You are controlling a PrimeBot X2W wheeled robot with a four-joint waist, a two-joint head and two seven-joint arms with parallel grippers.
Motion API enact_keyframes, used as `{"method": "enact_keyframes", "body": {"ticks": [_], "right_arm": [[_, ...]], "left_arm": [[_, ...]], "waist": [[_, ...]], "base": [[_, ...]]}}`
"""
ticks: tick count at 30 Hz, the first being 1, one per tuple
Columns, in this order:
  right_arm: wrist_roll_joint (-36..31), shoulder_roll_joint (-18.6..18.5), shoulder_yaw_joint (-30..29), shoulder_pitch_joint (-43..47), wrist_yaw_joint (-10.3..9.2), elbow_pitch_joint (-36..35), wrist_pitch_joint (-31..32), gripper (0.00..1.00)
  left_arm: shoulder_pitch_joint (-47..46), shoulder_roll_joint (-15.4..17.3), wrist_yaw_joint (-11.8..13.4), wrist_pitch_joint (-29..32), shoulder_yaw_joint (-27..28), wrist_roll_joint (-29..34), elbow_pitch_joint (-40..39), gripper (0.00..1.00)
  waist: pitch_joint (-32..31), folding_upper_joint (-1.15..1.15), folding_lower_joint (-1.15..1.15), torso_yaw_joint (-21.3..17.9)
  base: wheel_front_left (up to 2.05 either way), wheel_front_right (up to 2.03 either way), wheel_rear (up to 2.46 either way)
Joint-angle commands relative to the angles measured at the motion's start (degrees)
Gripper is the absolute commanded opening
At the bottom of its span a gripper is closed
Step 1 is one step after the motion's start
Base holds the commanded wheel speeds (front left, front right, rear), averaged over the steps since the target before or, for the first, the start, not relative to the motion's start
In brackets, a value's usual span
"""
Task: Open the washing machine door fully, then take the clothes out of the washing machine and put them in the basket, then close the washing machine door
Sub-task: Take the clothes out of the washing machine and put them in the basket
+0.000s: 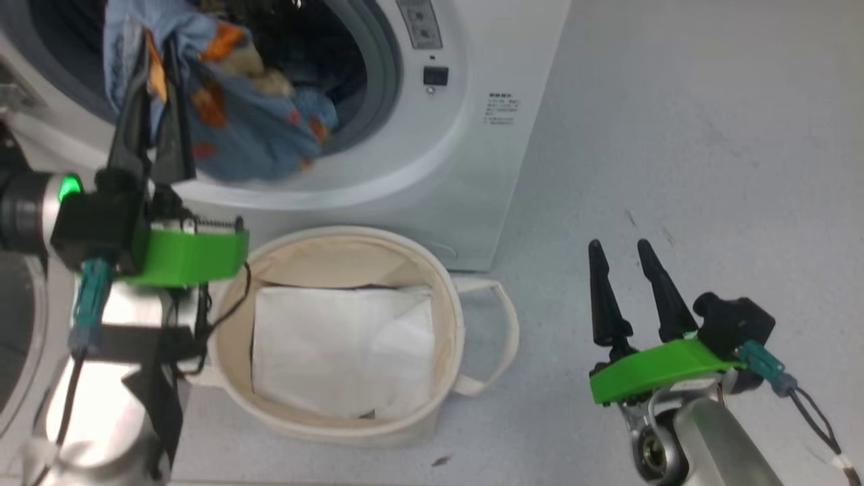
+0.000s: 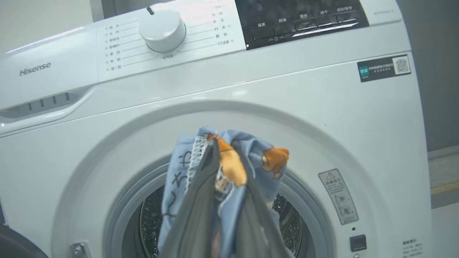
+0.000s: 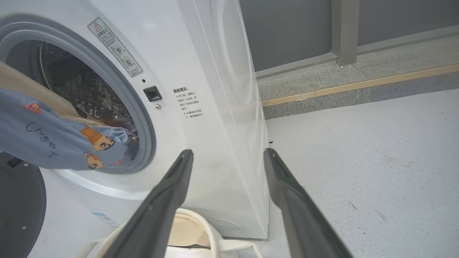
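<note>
The white washing machine [image 1: 472, 155] stands with its drum opening uncovered. The washing machine door [image 3: 21, 211], with its dark rim, hangs swung aside at the lower left of the right wrist view. The light blue clothes [image 1: 250, 128] with orange cartoon figures spill out over the grey drum rim. My left gripper [image 1: 158, 44] is shut on their upper fold, fingers pointing up in front of the opening. In the left wrist view the clothes [image 2: 265, 157] drape over the left gripper [image 2: 224, 147]. The cream basket [image 1: 452, 297] sits on the floor below the drum. My right gripper [image 1: 619, 244] hovers open and empty to the basket's right.
A white folded sheet [image 1: 344, 351] lies inside the basket. Pale grey floor [image 1: 709, 135] stretches to the right of the washer. A raised stone kerb [image 3: 358, 86] and a grey wall run behind it in the right wrist view.
</note>
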Motion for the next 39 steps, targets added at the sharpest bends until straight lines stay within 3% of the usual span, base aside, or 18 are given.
{"method": "enact_keyframes", "body": {"ticks": [1, 13, 39], "right_arm": [[-0.16, 0.23, 1.0, 0.64, 0.02, -1.38, -0.71, 1.0], [0.42, 0.23, 1.83, 2.61, 0.02, -0.61, -0.71, 1.0], [0.78, 0.23, 1.09, 0.64, 0.02, -0.4, -0.71, 1.0]], "left_arm": [[0.3, 1.13, 0.43, -0.25, 2.29, -0.45, -4.09, 0.0], [7.71, -0.8, -0.25, -0.26, 2.02, -0.76, -16.15, 0.0], [6.05, -2.51, -0.94, -0.26, 0.53, 2.0, -34.82, 0.0]], "waist": [[-2.63, 0.0, 0.0, 0.97], [-5.87, 0.0, 0.0, 2.04], [-2.79, 0.0, 0.0, 2.3]], "base": [[0.0, 0.0, 0.0], [0.0, 0.0, 0.0], [0.0, 0.0, 0.0]]}}
